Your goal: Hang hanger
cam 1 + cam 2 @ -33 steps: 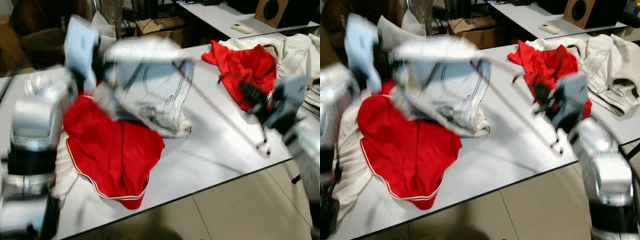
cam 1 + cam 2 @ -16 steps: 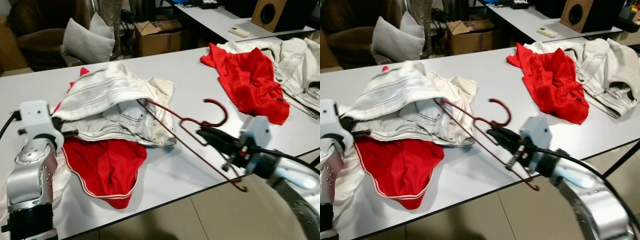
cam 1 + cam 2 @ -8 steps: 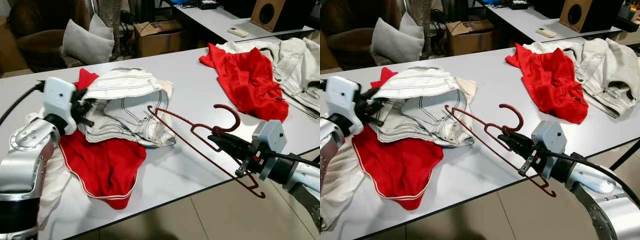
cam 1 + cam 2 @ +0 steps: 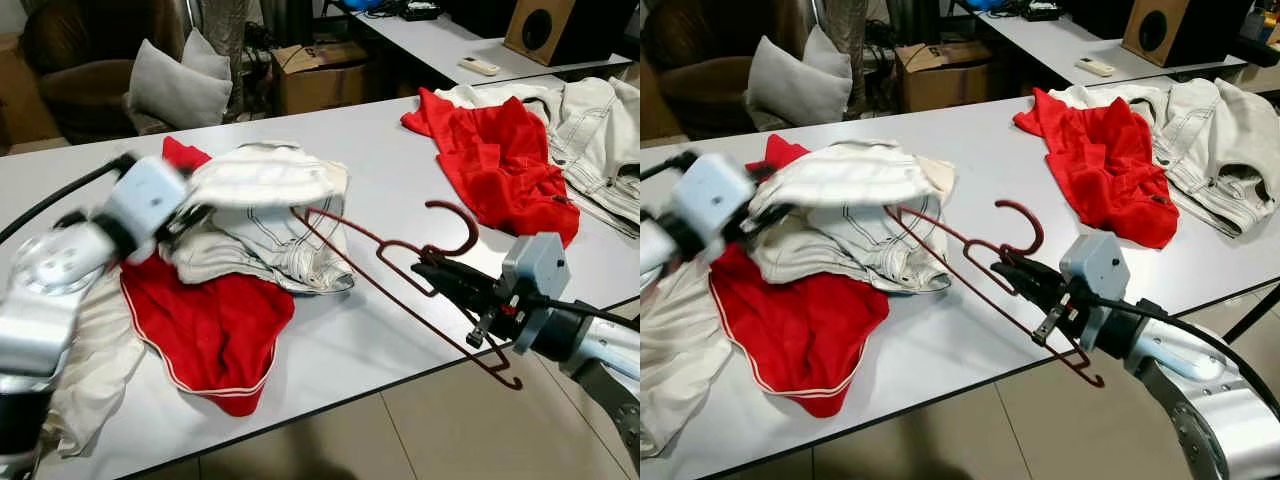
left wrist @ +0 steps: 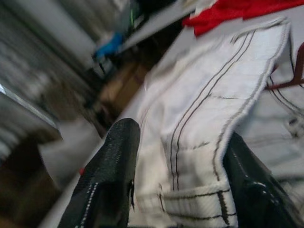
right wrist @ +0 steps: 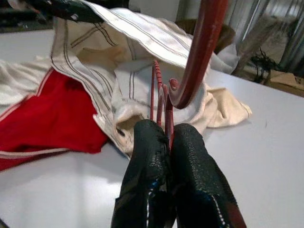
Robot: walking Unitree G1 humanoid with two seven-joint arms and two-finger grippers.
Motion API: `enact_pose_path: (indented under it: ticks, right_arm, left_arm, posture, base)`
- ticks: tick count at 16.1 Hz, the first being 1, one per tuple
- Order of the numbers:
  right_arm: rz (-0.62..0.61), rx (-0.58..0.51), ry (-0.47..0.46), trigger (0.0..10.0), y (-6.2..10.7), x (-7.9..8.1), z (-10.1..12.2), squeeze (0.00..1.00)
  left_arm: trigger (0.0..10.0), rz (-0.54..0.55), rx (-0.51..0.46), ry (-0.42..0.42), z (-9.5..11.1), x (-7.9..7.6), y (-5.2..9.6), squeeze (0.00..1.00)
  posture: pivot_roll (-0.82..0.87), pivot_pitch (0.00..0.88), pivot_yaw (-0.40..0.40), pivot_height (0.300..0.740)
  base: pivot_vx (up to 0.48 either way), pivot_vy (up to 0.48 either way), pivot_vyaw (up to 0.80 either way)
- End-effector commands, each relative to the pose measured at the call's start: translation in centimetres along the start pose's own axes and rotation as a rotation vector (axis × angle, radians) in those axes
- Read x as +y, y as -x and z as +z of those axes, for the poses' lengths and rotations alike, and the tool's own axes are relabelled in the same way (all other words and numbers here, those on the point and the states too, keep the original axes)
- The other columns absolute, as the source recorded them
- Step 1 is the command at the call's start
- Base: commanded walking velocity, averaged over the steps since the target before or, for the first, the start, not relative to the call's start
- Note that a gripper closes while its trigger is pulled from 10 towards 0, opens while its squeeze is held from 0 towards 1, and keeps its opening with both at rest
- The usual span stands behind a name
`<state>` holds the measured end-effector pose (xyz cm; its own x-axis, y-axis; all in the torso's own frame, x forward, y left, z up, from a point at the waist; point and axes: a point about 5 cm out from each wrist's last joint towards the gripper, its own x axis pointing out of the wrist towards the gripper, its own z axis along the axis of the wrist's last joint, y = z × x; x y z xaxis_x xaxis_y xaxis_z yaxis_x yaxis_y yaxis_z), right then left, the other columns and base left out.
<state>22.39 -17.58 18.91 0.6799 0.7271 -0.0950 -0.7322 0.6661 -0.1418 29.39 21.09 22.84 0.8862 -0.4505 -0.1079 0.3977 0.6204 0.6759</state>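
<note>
White shorts (image 4: 262,178) with dark stitching lie on the grey table (image 4: 380,160), on top of a red garment. My left gripper (image 4: 188,218) is shut on their waistband (image 5: 194,137) and holds it raised, so the opening faces right. My right gripper (image 4: 428,270) is shut on the neck of a dark red wire hanger (image 6: 167,102), just under its hook (image 4: 473,228). The hanger is held slanted above the table. Its far end (image 4: 305,215) reaches the mouth of the shorts, and its near end hangs past the table's front edge.
Red shorts (image 4: 215,320) lie under the white ones, with a white cloth (image 4: 85,370) draped at the left edge. A red garment (image 4: 500,160) and pale jeans (image 4: 600,115) lie at the back right. Behind the table are a pillow (image 4: 175,90), a cardboard box (image 4: 320,70) and a speaker (image 4: 560,30).
My left gripper has moved down and opened at the waistband of the shorts. The right gripper has kept the hanger raised, its end near the opening.
</note>
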Motion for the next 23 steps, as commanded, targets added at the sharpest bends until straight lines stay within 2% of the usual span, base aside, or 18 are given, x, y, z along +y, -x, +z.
enact_pose_path:
  ticks: [1, 2, 3, 4, 7, 8, 9, 10, 12, 13, 15, 16, 18, 21, 23]
  right_arm:
    - [0.006, -0.008, 0.000, 10.0, -0.1, 0.0, 0.2, 0.00]
    - [0.015, -0.020, 0.002, 10.0, -0.4, 0.1, 0.5, 0.00]
    - [0.018, -0.024, 0.003, 10.0, -0.5, 0.1, 0.5, 0.00]
    - [0.029, -0.032, 0.006, 10.0, -0.7, 0.3, 0.7, 0.00]
    - [0.048, -0.044, 0.009, 10.0, -1.1, 0.6, 1.0, 0.00]
    - [0.051, -0.045, 0.008, 10.0, -1.1, 0.7, 1.1, 0.00]
    - [0.053, -0.044, 0.008, 10.0, -1.0, 0.8, 1.1, 0.00]
    - [0.057, -0.037, 0.003, 10.0, -0.7, 0.9, 1.0, 0.00]
    - [0.071, -0.021, -0.003, 10.0, -0.2, 1.3, 0.9, 0.00]
    - [0.095, -0.002, -0.007, 10.0, 0.1, 1.7, 0.7, 0.00]
    - [0.117, 0.015, -0.008, 10.0, 0.2, 2.1, 0.5, 0.00]
    - [0.123, 0.022, -0.009, 10.0, 0.3, 2.2, 0.4, 0.00]
    - [0.093, 0.055, -0.029, 10.0, 0.4, 2.3, -0.5, 0.00]
    - [0.055, 0.054, -0.067, 10.0, -0.4, 2.2, -1.1, 0.00]
    - [0.033, 0.050, -0.076, 10.0, -0.8, 2.0, -1.2, 0.00]
  left_arm:
    - [10.0, -0.029, 0.005, -0.040, 0.0, -0.7, -0.4, 0.25]
    - [10.0, -0.067, 0.014, -0.090, -0.1, -1.9, -1.4, 0.00]
    - [10.0, -0.070, 0.011, -0.103, -0.1, -2.1, -1.6, 0.00]
    - [10.0, -0.063, 0.012, -0.162, 0.0, -2.4, -2.4, 0.00]
    - [10.0, -0.052, 0.030, -0.242, -0.1, -2.7, -3.9, 0.00]
    - [5.4, -0.035, 0.038, -0.241, -0.1, -2.4, -4.1, 0.00]
    - [5.4, -0.022, 0.043, -0.238, -0.2, -2.2, -4.3, 0.00]
    - [0.0, 0.000, 0.056, -0.228, -0.4, -1.8, -4.6, 0.00]
    - [0.0, 0.030, 0.050, -0.174, -0.5, -1.4, -5.0, 0.00]
    - [0.0, 0.075, 0.032, -0.074, -0.5, -1.0, -5.3, 0.00]
    - [0.0, 0.118, 0.020, 0.012, -0.6, -0.5, -5.4, 0.00]
    - [0.0, 0.124, 0.015, 0.031, -0.5, -0.5, -5.4, 0.00]
    - [0.0, 0.117, -0.018, 0.118, -0.2, -1.6, -5.0, 0.00]
    - [0.0, 0.126, -0.059, 0.194, 0.8, -2.7, -5.0, 0.00]
    - [0.0, 0.136, -0.083, 0.223, 1.4, -2.7, -5.1, 0.00]
  posture:
    - [-0.10, 0.000, 0.038, 0.740]
    - [-0.11, 0.000, 0.041, 0.740]
    - [-0.11, 0.000, 0.042, 0.740]
    - [-0.11, 0.000, 0.043, 0.740]
    - [-0.11, 0.000, 0.044, 0.740]
    - [-0.11, 0.000, 0.047, 0.740]
    - [-0.11, 0.000, 0.047, 0.740]
    - [-0.12, 0.000, 0.049, 0.740]
    - [-0.12, 0.000, 0.054, 0.740]
    - [-0.13, 0.000, 0.061, 0.740]
    - [-0.13, 0.000, 0.069, 0.740]
    - [-0.13, 0.000, 0.069, 0.740]
    - [-0.11, 0.000, 0.024, 0.740]
    - [-0.11, 0.000, 0.003, 0.740]
    - [-0.10, 0.000, -0.011, 0.740]
  base:
    - [0.000, 0.000, 0.00]
    - [0.000, 0.000, 0.00]
    - [0.000, 0.000, 0.00]
    - [0.000, 0.000, 0.00]
    - [0.000, 0.000, 0.00]
    - [0.000, 0.000, 0.00]
    - [0.000, 0.000, 0.00]
    - [0.000, 0.000, 0.00]
    - [0.000, 0.000, 0.00]
    - [0.000, 0.000, 0.00]
    - [0.000, 0.000, 0.00]
    - [0.000, 0.000, 0.00]
    - [0.000, 0.000, 0.00]
    - [0.000, 0.000, 0.00]
    - [0.000, 0.000, 0.00]
